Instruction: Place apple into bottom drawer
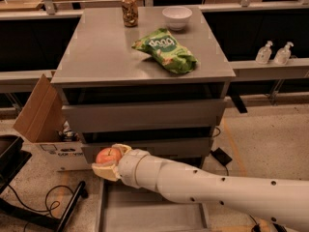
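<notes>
- The gripper [109, 161] is clamped on the apple [108, 155], one pale finger above it and one below.
- The apple sits between the fingers, red-orange, level with the closed middle drawer front [159, 148].
- It hangs over the left side of the pulled-out bottom drawer [145, 215], close to the cabinet and clear of the drawer floor.
- The white arm [212, 187] reaches in from the lower right across the drawer.
- On the cabinet top [96, 57] lie a green chip bag [165, 50], a can [129, 10] and a white bowl [176, 17].
- A cardboard box [41, 111] stands to the cabinet's left.
</notes>
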Controlling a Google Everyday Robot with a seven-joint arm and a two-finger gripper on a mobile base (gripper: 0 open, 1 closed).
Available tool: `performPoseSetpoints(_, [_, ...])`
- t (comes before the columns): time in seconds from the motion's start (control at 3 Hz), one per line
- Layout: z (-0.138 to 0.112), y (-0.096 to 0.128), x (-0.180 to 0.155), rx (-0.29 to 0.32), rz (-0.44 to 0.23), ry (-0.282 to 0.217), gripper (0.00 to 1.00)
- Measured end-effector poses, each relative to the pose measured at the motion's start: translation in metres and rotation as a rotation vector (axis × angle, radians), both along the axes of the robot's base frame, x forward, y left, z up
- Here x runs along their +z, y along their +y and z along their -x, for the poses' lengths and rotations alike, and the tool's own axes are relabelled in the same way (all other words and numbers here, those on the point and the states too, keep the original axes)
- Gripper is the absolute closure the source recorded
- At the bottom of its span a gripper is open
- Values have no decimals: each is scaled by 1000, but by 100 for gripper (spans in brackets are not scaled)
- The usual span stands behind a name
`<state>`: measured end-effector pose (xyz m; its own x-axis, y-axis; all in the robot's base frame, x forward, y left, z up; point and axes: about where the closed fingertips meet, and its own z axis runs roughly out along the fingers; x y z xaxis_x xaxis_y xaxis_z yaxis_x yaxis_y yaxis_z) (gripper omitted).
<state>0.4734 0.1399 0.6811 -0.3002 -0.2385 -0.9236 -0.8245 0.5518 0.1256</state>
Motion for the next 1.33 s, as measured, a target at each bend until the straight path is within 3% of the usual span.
performPoseSetpoints(0.33, [-7, 6, -21, 13, -18, 17, 100])
performPoseSetpoints(0.67, [-33, 14, -75, 53, -31, -17, 100])
performPoseSetpoints(1.0, [-63, 11, -105, 109, -35, -112, 100])
performPoseSetpoints(1.33, [-75, 5, -167, 125, -60, -78, 100])
